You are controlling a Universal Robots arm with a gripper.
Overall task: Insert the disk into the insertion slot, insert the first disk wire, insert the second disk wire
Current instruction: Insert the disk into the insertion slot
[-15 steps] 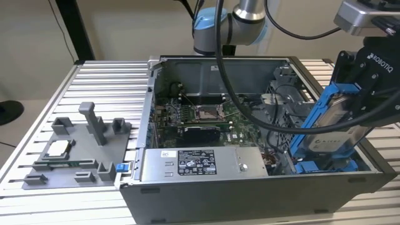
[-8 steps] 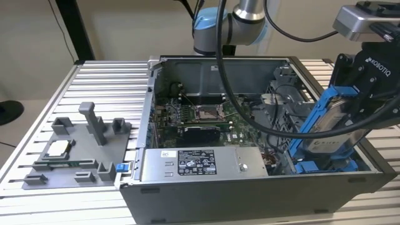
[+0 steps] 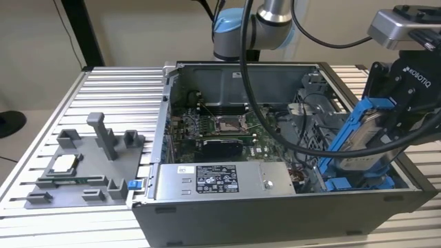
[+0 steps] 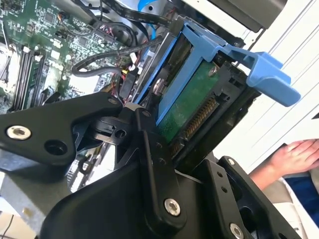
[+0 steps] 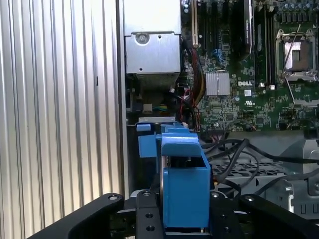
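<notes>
The disk [image 3: 364,140], silver-grey in a bright blue carrier, hangs tilted on edge above the open computer case's corner at the exterior view's right. My gripper [image 3: 387,123] is shut on it, with black fingers [image 4: 149,144] clamping both faces. In the second wrist view the disk [image 4: 192,102] [image 5: 185,184] stands between the fingers, its green circuit board and connector showing. Just below it lies the insertion slot [image 3: 358,182], with blue rails and tabs [image 5: 148,145]. Black cables [image 5: 234,149] lie loose beside the bay; which are the disk wires I cannot tell.
The grey power-supply box [image 3: 220,181] lines the case's front wall. The motherboard with its processor socket [image 3: 227,123] lies behind it. The arm's black cable [image 3: 265,119] loops across the case. A grey fixture [image 3: 82,165] sits on the slatted table. A person's hand [image 4: 294,154] rests nearby.
</notes>
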